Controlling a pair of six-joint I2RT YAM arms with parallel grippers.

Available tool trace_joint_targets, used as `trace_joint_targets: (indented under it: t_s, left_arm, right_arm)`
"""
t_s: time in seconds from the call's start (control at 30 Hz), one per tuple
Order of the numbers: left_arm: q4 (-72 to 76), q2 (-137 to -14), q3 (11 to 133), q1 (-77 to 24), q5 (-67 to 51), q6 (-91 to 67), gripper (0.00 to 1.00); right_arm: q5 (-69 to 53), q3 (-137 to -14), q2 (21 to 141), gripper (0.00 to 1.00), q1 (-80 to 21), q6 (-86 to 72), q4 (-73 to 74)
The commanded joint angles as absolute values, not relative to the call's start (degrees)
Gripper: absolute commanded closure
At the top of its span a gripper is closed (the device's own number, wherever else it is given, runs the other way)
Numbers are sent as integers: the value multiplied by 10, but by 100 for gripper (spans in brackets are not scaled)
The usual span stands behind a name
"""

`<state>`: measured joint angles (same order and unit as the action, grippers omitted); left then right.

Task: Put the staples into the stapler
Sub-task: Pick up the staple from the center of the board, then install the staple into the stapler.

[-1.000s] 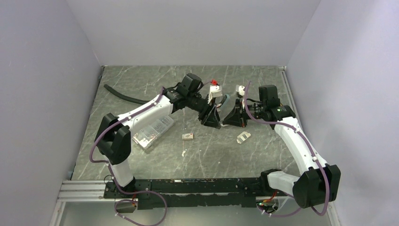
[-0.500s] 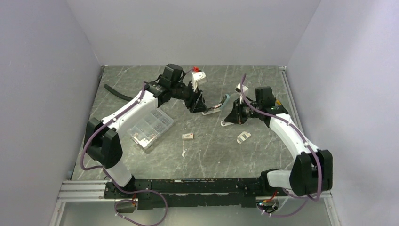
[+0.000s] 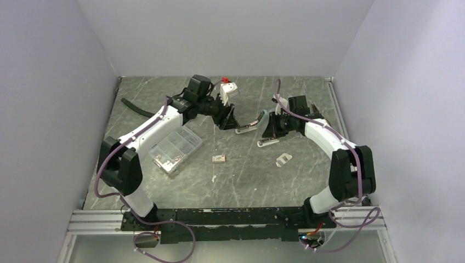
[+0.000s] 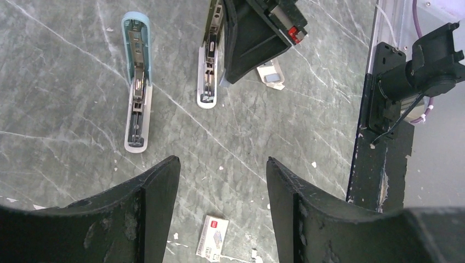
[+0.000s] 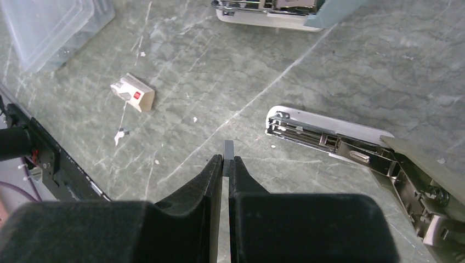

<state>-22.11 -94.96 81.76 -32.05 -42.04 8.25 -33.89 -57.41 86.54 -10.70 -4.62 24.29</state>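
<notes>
Staples are showing up in two places here. The staple box (image 5: pixel 133 92), a tiny white carton with a red mark, is lying flat on the counter (image 3: pixel 247 181), to the right of the clear compartment case (image 3: pixel 175 149) and nearer the arm bases than either stapler.

The right gripper (image 5: pixel 225 164) is pinching its fingers almost together on a thin grey strip (image 5: pixel 228 149) that is poking out past the tips. It is looking like a short stick of staples, though it is too small to be sure. This gripper is hovering near the white stapler (image 5: pixel 323 134), which is lying hinged open with its metal channel facing up. The left gripper (image 4: pixel 222 189) is hanging wide and empty above the counter, with the pale blue stapler (image 4: pixel 136 93) ahead of it, also lying open.

Such a strip is probably weighing almost nothing. It is likely stiff along its length yet brittle, since glued staples are prone to snapping apart when bent or squeezed hard, and the smooth metal is liable to slip or twist in the pads. A light pinch on the two flat sides is looking wisest, leaving the legs free to drop over the rail.

The box is seeming just as light, and its thin card is easy to crush, so a gentle hold across its narrow sides is suiting it best.
</notes>
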Motion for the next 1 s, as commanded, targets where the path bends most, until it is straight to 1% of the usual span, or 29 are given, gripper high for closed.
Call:
trace_joint_targets:
  t_s: [0.0, 0.33, 0.97]
  left_arm:
    - [-210, -948, 831, -317, -423, 64, 36]
    - [-207, -951, 832, -317, -435, 48, 36]
    - [-206, -954, 833, -317, -451, 38, 37]
  right_arm:
    - [-304, -603, 882, 100, -111, -61, 241]
    - [-280, -625, 923, 100, -116, -56, 262]
    - [-282, -637, 965, 100, -116, -64, 257]
